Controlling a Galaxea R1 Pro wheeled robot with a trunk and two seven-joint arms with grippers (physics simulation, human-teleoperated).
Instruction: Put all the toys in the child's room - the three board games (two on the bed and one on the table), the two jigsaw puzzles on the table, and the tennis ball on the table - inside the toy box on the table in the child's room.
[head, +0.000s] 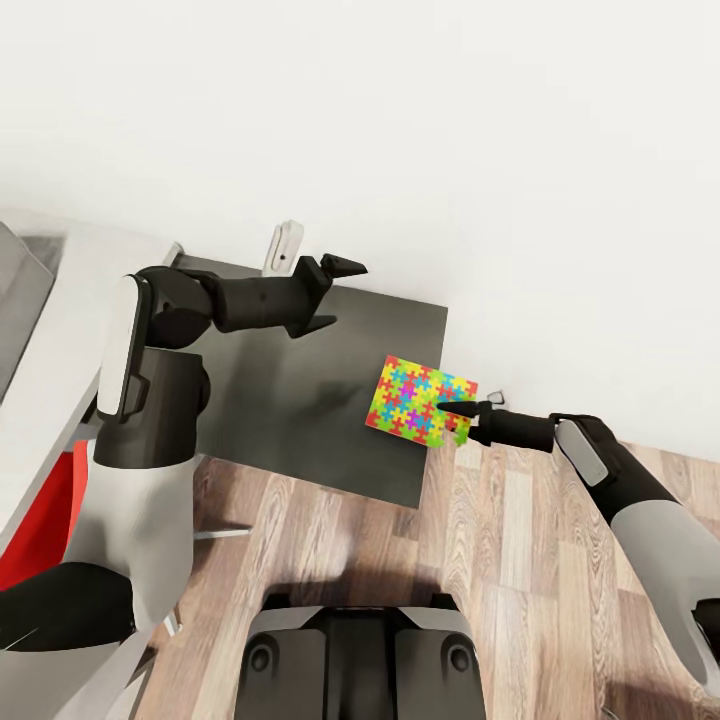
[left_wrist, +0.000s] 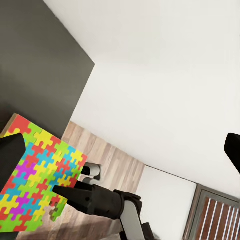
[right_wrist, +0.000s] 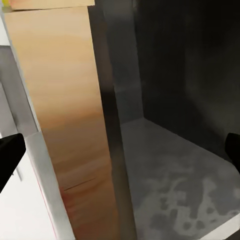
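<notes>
Room: plain white wall (head: 480, 130) behind, wood plank floor (head: 520, 560) below, low dark grey-topped cabinet (head: 300, 400) standing against the wall.
Jigsaw puzzle (head: 421, 399): square flat box in a yellow, pink, blue and green piece pattern; lifted at the cabinet's 3 o'clock edge, partly over the top and partly over the floor; also seen in the left wrist view (left_wrist: 35, 175), tilted.
Right hand (head: 452, 412): pinching the jigsaw puzzle at the box's 4 o'clock corner; dark fingers (left_wrist: 70, 192) pressed against that corner; forearm runs off toward 4 o'clock.
Left hand (head: 332, 292): spread, holding nothing; it hangs over the cabinet's far edge, near 12 o'clock from the cabinet's middle, well apart from the puzzle.
Surface (head: 60, 330): white-topped desk at 9 o'clock of the cabinet, partly hidden by the left arm.
Small white object (head: 284, 246): on the wall just beyond the left hand; kind cannot be told.
Red patch (head: 45, 520): at 8 o'clock beside the robot's trunk; what it belongs to cannot be told.
Right wrist view: blurred wood-toned panel (right_wrist: 65, 125) beside a dark grey recess.
</notes>
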